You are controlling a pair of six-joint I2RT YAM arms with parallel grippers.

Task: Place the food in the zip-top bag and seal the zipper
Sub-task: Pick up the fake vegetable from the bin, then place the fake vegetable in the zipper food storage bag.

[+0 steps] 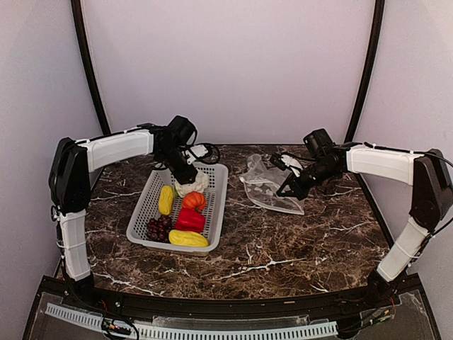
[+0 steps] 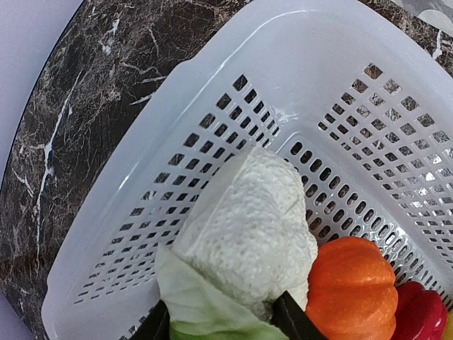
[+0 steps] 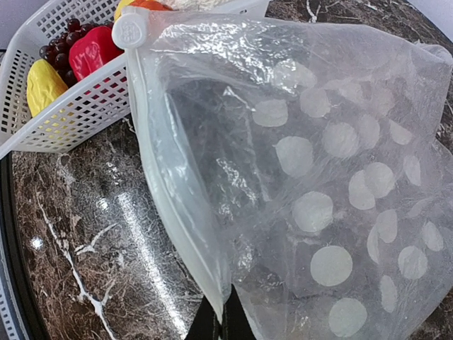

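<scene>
The left gripper (image 2: 223, 322) closes on the leafy base of the cauliflower (image 2: 248, 227), one dark finger against each side (only its wrist view shows this). The cauliflower lies in the far corner of the basket (image 2: 212, 71), touching the pumpkin (image 2: 350, 290). The right gripper (image 3: 221, 326) is pressed together, pinching the edge of the bag (image 3: 318, 156) by the zipper (image 3: 145, 134). From above, the bag is held up off the table (image 1: 283, 248) by the right gripper, right of the basket, with the pepper (image 1: 190, 220) and grapes (image 1: 158, 228) in the basket.
</scene>
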